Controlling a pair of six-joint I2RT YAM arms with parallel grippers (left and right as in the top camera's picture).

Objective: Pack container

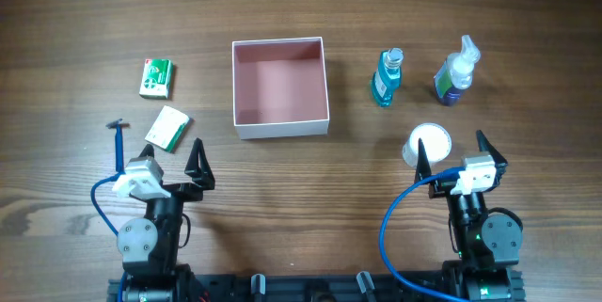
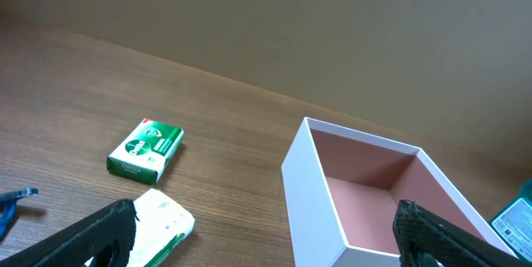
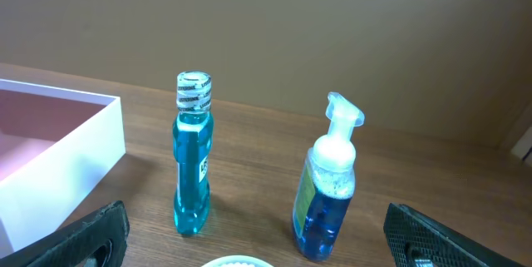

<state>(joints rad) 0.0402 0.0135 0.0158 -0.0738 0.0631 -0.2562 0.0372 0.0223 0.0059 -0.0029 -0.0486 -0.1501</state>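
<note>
Left claw [image 1: 172, 156] and right claw [image 1: 453, 151] hang over the front edge of the dark wood-grain counter [image 1: 301, 208], each with its fingers spread apart and holding nothing. Packing looks unstarted: the square white cardboard box with a dusty-pink inside [image 1: 282, 129] sits empty mid-counter, nearer the far edge. A green-and-white carton [image 1: 157, 78] and a white-and-green packet [image 1: 167, 128] wait toward the left edge, a slim blue bottle [image 1: 387, 78], a blue pump bottle [image 1: 456, 71] and a round white-lidded jar [image 1: 428, 142] toward the right, with a plain tan wall [image 2: 332, 17] behind.

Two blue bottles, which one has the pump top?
The rounder bottle farther from the container: white pump head. The slim bottle nearer the container has a plain screw cap.
</note>
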